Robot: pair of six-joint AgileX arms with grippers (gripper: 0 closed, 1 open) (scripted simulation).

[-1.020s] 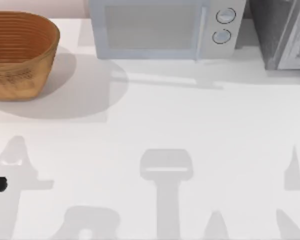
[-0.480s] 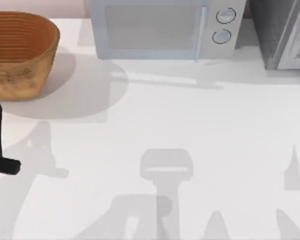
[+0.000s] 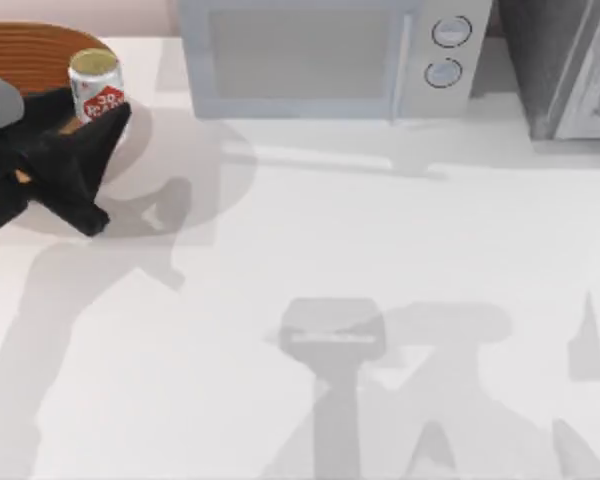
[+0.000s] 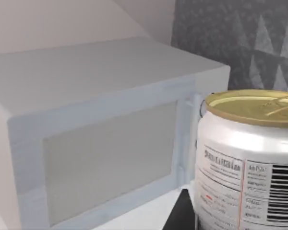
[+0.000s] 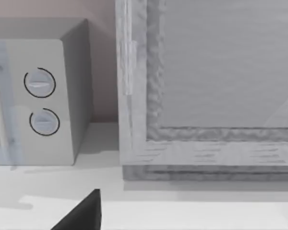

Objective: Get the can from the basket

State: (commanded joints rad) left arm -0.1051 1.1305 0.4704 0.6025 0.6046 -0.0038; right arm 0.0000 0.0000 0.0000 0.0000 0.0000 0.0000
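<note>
Can sits upright in my left gripper, held above the near rim of the wicker basket at the counter's far left corner, its gold top facing up. In the left wrist view the can stands close to the lens with a dark finger beside its base, so I judge the jaws closed on it low down.

That low hold is my main worry. With so much of the can above the grip, a quick swing could tip it and let it slide out, either back into the basket or onto the counter, where it would roll. The arm also hangs over the basket's rim; dropping too early could catch the wicker and drag the basket along. The microwave stands just to the right, so a wide carry that way could clip its corner.

My right gripper is parked well back from the microwave's dials and the grey cabinet; I cannot tell how its jaws stand.
</note>
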